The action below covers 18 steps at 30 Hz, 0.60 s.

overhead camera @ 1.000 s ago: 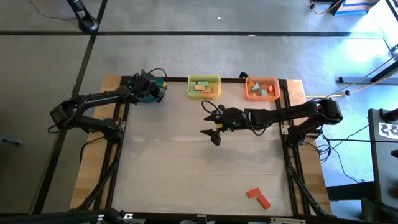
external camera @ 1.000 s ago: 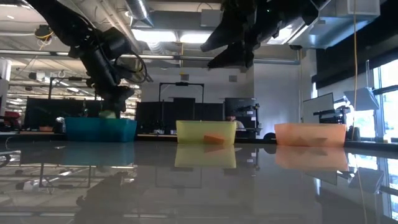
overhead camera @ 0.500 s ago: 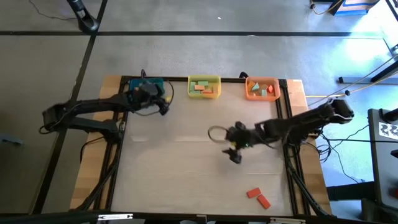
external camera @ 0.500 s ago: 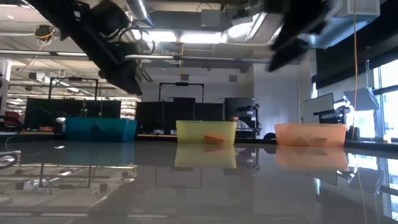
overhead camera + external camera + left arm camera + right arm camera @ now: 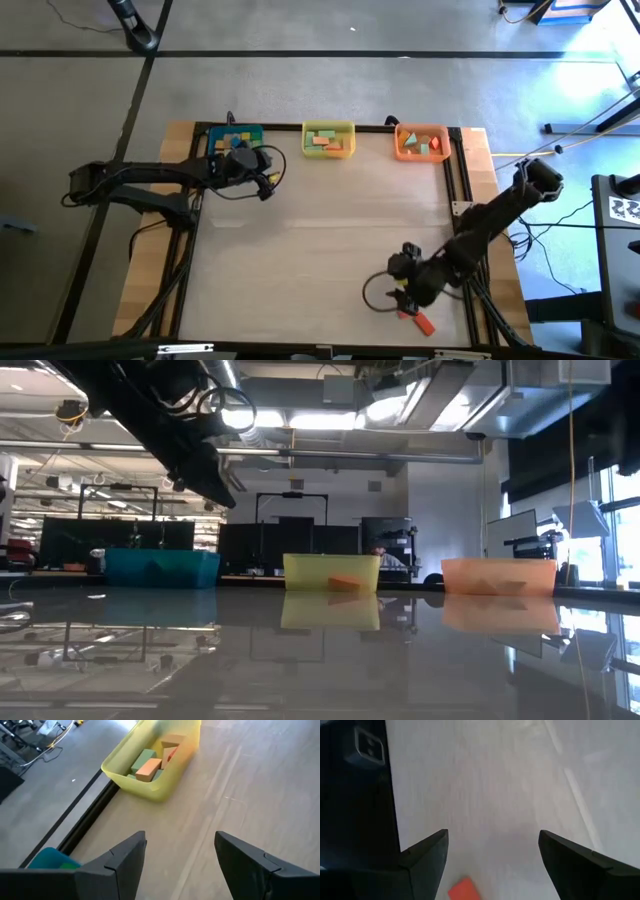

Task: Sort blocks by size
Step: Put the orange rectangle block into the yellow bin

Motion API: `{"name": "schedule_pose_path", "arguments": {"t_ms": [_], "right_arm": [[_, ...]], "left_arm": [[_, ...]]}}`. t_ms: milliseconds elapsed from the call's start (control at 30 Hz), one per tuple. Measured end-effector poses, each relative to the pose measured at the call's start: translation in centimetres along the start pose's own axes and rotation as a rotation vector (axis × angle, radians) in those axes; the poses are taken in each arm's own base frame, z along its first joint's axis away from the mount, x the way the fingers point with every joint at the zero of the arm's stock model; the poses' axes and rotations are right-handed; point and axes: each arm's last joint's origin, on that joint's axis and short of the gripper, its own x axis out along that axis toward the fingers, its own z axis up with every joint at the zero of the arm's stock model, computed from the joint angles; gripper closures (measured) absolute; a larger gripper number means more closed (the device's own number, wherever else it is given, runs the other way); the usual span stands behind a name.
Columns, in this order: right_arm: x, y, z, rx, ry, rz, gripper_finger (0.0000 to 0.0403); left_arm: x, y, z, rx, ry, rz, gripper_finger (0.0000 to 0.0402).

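Two orange-red blocks (image 5: pixel 422 322) lie on the table near its near edge, right of centre; one shows in the right wrist view (image 5: pixel 465 890). My right gripper (image 5: pixel 400 298) is open just left of them, well above the table (image 5: pixel 492 837), touching nothing. My left gripper (image 5: pixel 268 183) is open and empty above the table, just near-right of the blue bin (image 5: pixel 235 135); it also shows in the left wrist view (image 5: pixel 180 845). Other blocks lie in the blue bin, the yellow bin (image 5: pixel 155 765) and the orange bin (image 5: pixel 421 142).
The three bins stand in a row along the far edge: blue (image 5: pixel 160 568), yellow (image 5: pixel 332 572), orange (image 5: pixel 498 575). A black rail (image 5: pixel 462 180) runs along the table's right side. The wide middle of the table (image 5: pixel 320 240) is a bare, pale surface.
My right gripper has gone from the table's middle toward the near edge and somewhat right, down toward the orange-red blocks. My left gripper has gone from over the blue bin toward the near-right, off the bin.
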Motion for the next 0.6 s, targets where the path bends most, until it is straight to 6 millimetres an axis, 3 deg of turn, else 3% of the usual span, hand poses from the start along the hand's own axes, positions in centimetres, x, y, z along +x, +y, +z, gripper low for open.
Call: {"name": "schedule_pose_path", "arguments": {"t_ms": [400, 600], "right_arm": [[5.0, 2.2, -4.6, -0.124, 0.203, -0.045, 0.0095], [5.7, 2.8, -6.2, -0.088, 0.313, -0.027, 0.0095]], "left_arm": [[0.0, 0.0, 0.1, -0.050, -0.010, 0.001, 0.0176], [0.0, 0.0, 0.1, -0.055, -0.006, 0.001, 0.0176]]}}
